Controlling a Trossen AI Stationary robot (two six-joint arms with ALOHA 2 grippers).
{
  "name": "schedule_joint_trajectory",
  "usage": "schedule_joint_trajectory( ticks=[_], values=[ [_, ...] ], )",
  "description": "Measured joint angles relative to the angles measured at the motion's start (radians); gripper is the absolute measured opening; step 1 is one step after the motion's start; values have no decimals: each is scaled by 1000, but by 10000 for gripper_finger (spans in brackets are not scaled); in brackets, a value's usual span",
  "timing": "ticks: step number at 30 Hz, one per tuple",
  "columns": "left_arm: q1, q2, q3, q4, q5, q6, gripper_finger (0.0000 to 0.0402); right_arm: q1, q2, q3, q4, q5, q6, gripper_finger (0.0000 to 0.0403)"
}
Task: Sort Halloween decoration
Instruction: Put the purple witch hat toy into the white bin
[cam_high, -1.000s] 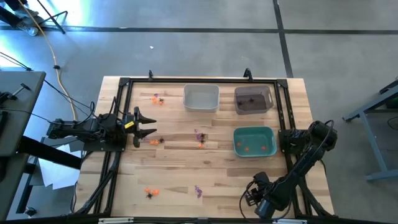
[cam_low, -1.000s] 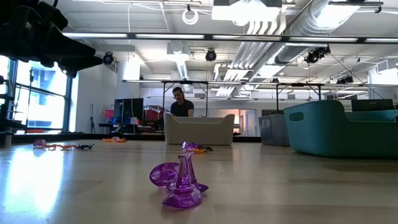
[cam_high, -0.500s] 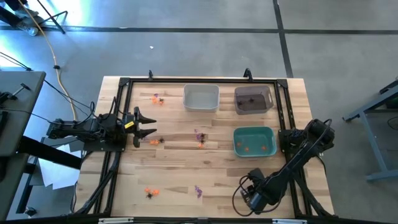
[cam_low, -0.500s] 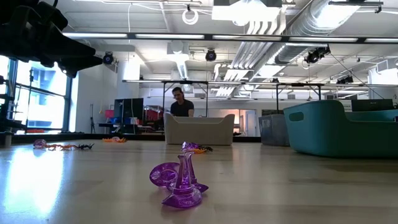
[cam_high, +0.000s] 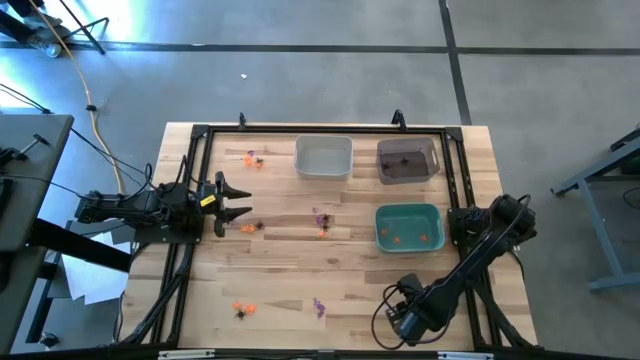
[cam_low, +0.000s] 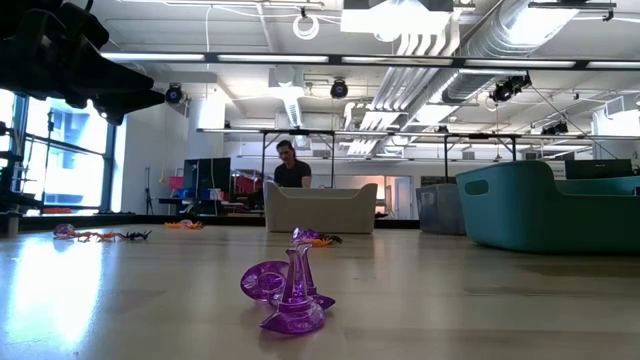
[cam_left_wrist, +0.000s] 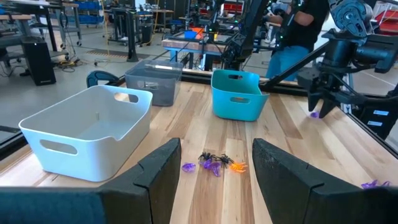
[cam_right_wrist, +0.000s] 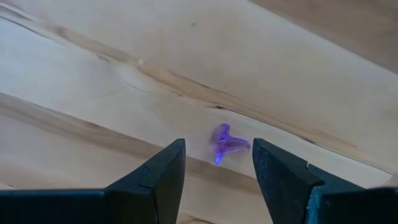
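On the table (cam_high: 270, 275), my sorting is barely begun.

The white bin (cam_high: 323, 158) looks empty; the dark bin (cam_high: 407, 160) holds a black speck or two; the teal bin (cam_high: 409, 227) holds a few orange bits. Most trinkets lie loose on the wood: a cluster by the far left corner (cam_high: 252, 158), one at the centre (cam_high: 321, 222), one beside my left gripper (cam_high: 236, 201), orange ones near the front (cam_high: 241, 309), and a purple piece (cam_right_wrist: 226, 143) at the front edge. My right gripper (cam_right_wrist: 217, 163) hangs over that piece, fingers spread either side, not touching. My left waits at the table's left edge, fingers also spread.
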Motion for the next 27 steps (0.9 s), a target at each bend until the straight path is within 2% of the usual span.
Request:
schedule_joint_trajectory(
  ticks=[20,27],
  values=[
    [0,0,0,0,0,0,186,0,42,3,23,7,-7,183],
    [0,0,0,0,0,0,186,-1,43,2,32,7,-7,150]
  ],
)
